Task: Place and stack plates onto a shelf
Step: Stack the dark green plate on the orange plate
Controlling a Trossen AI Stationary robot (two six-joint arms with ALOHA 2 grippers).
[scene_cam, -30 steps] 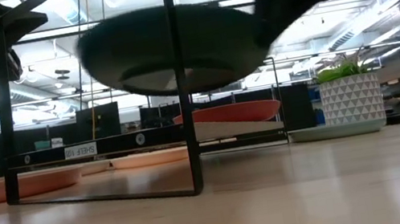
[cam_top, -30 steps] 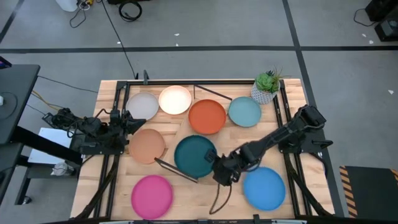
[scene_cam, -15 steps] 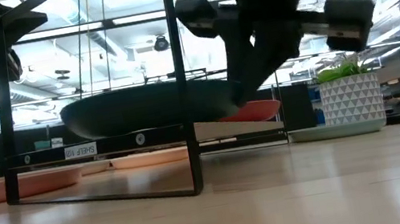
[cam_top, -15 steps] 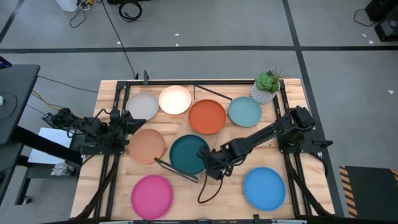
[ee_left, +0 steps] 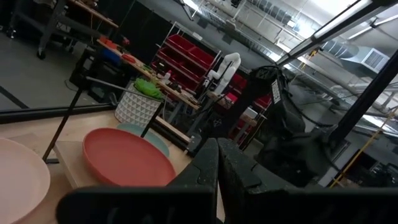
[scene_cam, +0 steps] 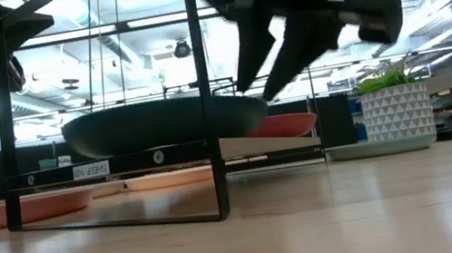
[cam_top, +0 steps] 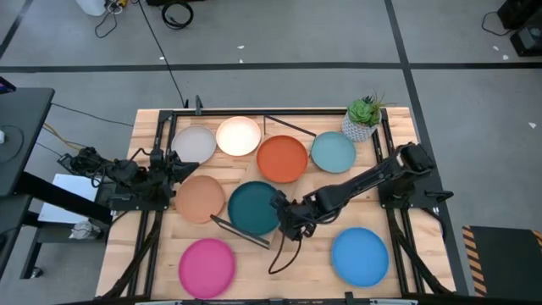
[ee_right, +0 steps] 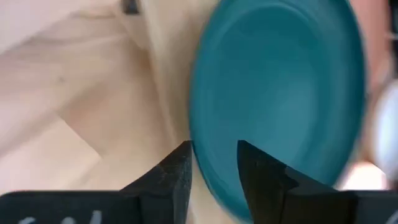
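The dark teal plate (cam_top: 254, 207) lies level with its base on the shelf (scene_cam: 122, 164), at the near end of the board, beside the orange plate (cam_top: 282, 158). My right gripper (cam_top: 286, 217) is open at the teal plate's right rim (ee_right: 208, 143); one finger stands over the rim and one outside it, spread apart in the low view (scene_cam: 258, 84). My left gripper (cam_top: 174, 168) waits shut at the table's left side, empty, between the grey plate (cam_top: 195, 144) and the tan plate (cam_top: 200, 197).
On the tabletop lie a cream plate (cam_top: 238, 135), a light blue plate (cam_top: 333, 152), a pink plate (cam_top: 207, 264) and a bright blue plate (cam_top: 359, 256). A potted plant (cam_top: 362, 119) stands at the far right. The shelf's black wire frame (scene_cam: 204, 93) rises around the teal plate.
My right gripper has carried the dark teal plate down and toward the table's left. The plate, first tilted and clear above the shelf, now lies level on the board. The gripper has then opened and let go of the rim.
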